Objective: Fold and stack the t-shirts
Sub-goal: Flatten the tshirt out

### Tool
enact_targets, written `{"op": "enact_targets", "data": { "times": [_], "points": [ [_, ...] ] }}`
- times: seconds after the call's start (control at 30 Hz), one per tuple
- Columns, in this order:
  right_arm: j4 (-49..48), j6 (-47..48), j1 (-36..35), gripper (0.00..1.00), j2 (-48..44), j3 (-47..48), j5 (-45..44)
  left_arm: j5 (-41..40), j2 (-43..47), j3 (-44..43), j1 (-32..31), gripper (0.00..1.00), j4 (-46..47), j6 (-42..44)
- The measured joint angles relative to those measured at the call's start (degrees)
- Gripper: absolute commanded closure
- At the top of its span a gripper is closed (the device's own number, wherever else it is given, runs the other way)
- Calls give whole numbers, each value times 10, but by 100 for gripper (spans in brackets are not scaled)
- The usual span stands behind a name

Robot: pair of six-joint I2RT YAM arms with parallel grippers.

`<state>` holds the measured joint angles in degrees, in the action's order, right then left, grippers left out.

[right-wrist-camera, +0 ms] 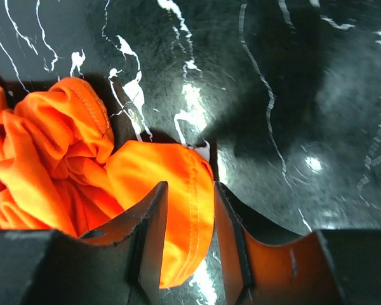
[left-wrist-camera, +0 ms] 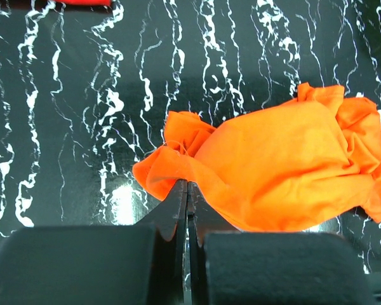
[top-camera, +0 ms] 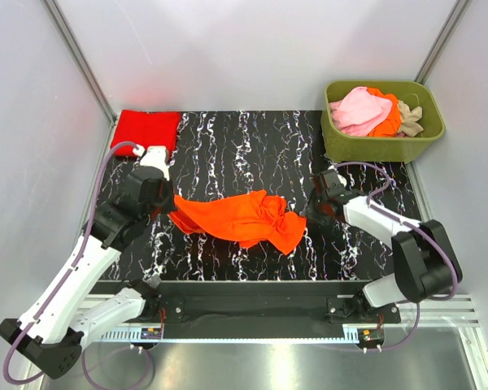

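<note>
— So, what's seen from the top view?
— lol, not much. The bright orange t-shirt (top-camera: 240,218) is found crumpled mid-desk (top-camera: 228,146), stretched out between the two arms. Its left corner is clamped in the left pincer (top-camera: 172,213), and its right end is met by the right pincer (top-camera: 307,216). A red t-shirt (top-camera: 146,128) is laid folded at the far left corner. A pile of pink, orange and beige t-shirts (top-camera: 359,110) is heaped in the olive tub (top-camera: 382,145) at the far right corner.
— And the left wrist view?
— Fingers are pressed together there, with a thin edge of the orange cloth pinched at the tips. The rest is bunched on the desk off to the right.
— Right wrist?
— Jaws are held apart, and a hemmed fold of the shirt is set between them, low on the desk. Whether it's actually squeezed can't be told tbh.
</note>
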<state>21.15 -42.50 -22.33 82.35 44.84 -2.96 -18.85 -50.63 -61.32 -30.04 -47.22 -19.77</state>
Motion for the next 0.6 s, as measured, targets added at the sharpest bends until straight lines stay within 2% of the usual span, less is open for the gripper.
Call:
{"op": "enact_targets", "data": {
  "times": [0.6],
  "points": [
    [-25,54,7,62,74,18,17,22,-1,5,1,100,15,0]
  ]
}}
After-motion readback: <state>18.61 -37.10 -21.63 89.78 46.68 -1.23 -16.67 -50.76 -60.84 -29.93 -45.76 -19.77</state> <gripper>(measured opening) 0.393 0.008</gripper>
